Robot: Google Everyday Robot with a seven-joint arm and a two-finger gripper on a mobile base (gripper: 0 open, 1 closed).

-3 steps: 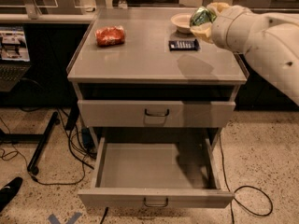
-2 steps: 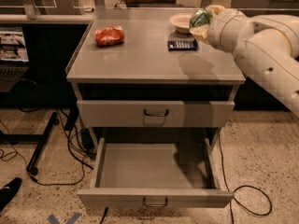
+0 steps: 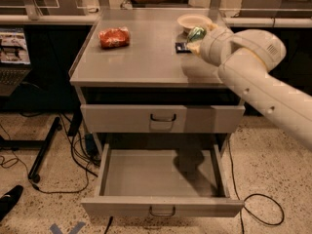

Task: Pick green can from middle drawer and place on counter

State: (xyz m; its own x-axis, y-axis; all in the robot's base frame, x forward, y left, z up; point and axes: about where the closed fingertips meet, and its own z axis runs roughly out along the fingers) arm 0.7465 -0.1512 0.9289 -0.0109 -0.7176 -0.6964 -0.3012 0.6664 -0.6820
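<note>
Up over the far right part of the flat matte grey cabinet-top surface [image 3: 146, 62], the robot's claw [image 3: 197, 37] looks clamped shut on the small shiny green can [image 3: 196, 32]. Can't really tell if the can is touching down yet. Compared to a second ago, claw and can have come left and lower together, so the white round bowl [image 3: 193, 19] now sits just behind them. A small dark flat thing [image 3: 181, 47] is just left of the claw, and the red crinkly snack bag [image 3: 114, 37] is well off to its left. Way below the claw, the wide shallow grey metal middle drawer [image 3: 161, 179] hangs open, no can in it. So the pick's done. My guess is only lowering and letting go is left.
</note>
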